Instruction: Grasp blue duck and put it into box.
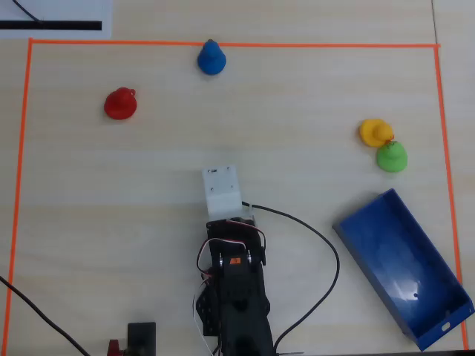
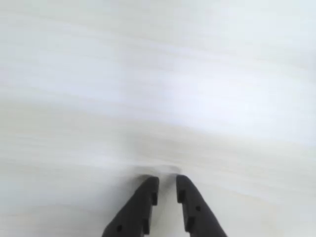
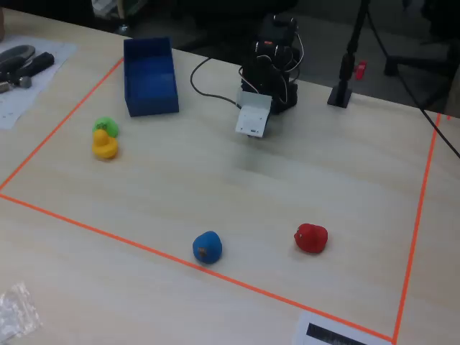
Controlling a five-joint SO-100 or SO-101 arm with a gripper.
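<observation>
The blue duck [image 1: 211, 58] stands at the far edge of the taped area, right beside the orange tape; it also shows in the fixed view [image 3: 208, 246]. The blue box [image 1: 401, 259] lies empty at the lower right of the overhead view and at the upper left of the fixed view [image 3: 149, 75]. My gripper [image 2: 167, 183] shows in the wrist view as two black fingers with only a narrow gap and nothing between them, over bare table. In the overhead view it is hidden under the white wrist mount [image 1: 221, 191], far from the duck and the box.
A red duck [image 1: 120, 103] stands at the upper left of the overhead view. A yellow duck [image 1: 375, 132] and a green duck [image 1: 391, 156] touch each other above the box. Orange tape [image 1: 237, 44] frames the work area. A black cable [image 1: 326, 252] loops beside the arm.
</observation>
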